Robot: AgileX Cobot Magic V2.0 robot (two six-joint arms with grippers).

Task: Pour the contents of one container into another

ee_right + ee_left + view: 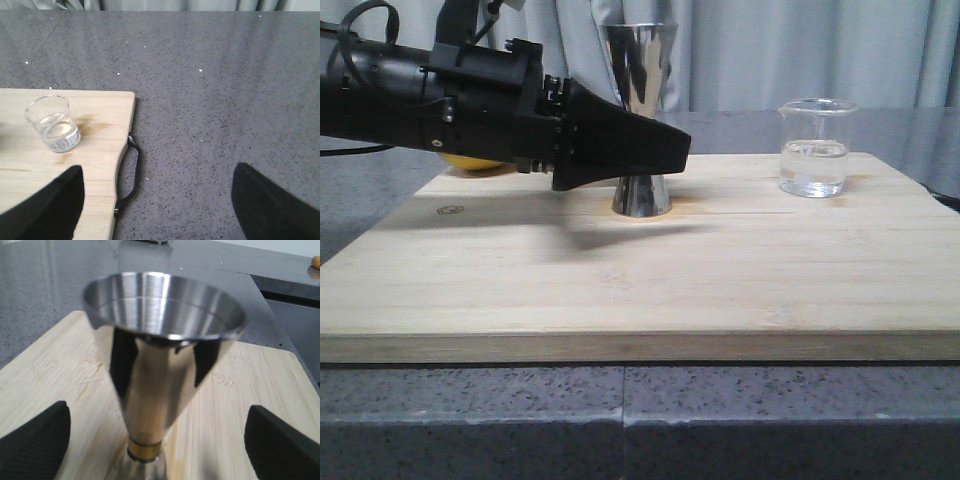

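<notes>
While the left gripper (pixel 157 440) is held with its jaws spread wide, the steel jigger (pixel 160 375) is seen standing upright between them, its gold-banded waist roughly level with the fingertips and clear gaps left on both sides, so nothing is pinched yet. In the front view the same gripper (pixel 665 150) is laid across the jigger (pixel 641 120) at waist height, above the wooden board (pixel 640 280) that is carried by the grey worktop (pixel 470 420). The glass beaker (pixel 813 148), part-filled with clear liquid, is found well apart from these jaws, out beyond the jigger. From the right wrist view the right gripper (pixel 157 205) is also shown spread and empty, with the beaker (pixel 52 124) ahead of it and off towards one fingertip, not between the jaws, and the board's dark handle (pixel 129 175) just beside that fingertip. Several risks can be judged from here. If the left jaws are closed off-centre, the tall narrow-footed jigger could be tipped or skated across the board. If the waist is gripped loosely, the polished steel could be let slip. Should the right gripper be advanced without being lined up first, the beaker could be knocked and its liquid spilled onto the board.
</notes>
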